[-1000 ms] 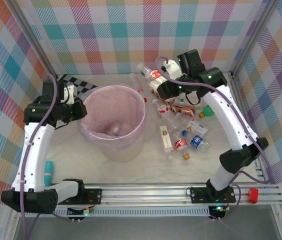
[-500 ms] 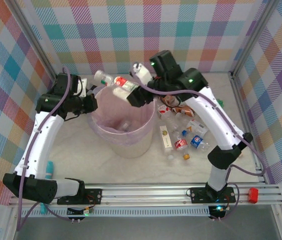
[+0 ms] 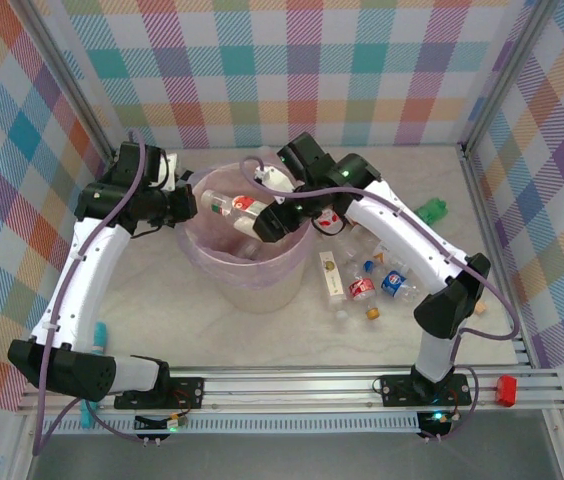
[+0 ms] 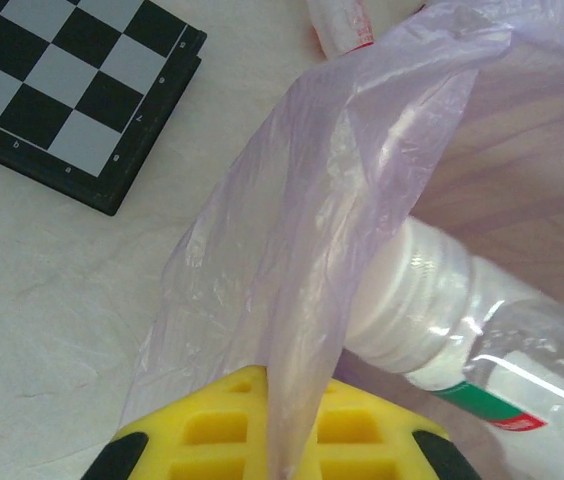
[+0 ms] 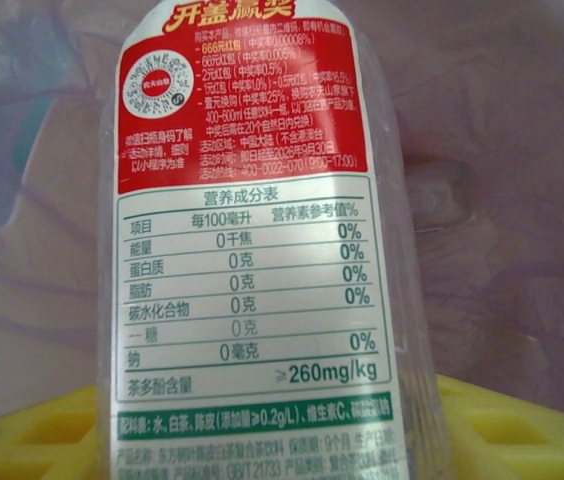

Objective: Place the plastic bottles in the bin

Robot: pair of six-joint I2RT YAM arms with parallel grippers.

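The bin (image 3: pixel 254 288) is a pale pink bucket lined with a lilac bag (image 4: pixel 292 200), standing mid-table. My left gripper (image 3: pixel 178 206) is at its left rim, and in the left wrist view the left gripper (image 4: pixel 282 455) is shut on a fold of the bag. My right gripper (image 3: pixel 265 216) hangs over the bin's mouth, opening around a clear plastic bottle (image 3: pixel 230 205) with a red and white label. That bottle (image 5: pixel 252 250) runs up between the yellow fingers (image 5: pixel 522 430), over the bag. Its white cap (image 4: pixel 412 300) shows in the left wrist view. Several more plastic bottles (image 3: pixel 362 275) lie right of the bin.
A green bottle (image 3: pixel 430 210) lies apart at the right. A black-and-white checkerboard (image 4: pixel 72 90) lies flat on the table behind the bin's left side. A blue object (image 3: pixel 97 337) sits by the left arm's base. Checked walls close in three sides.
My right arm has carried the red-labelled bottle left from the pile to above the bin's mouth. My left gripper, still at the bag's rim, has shifted slightly up and right.
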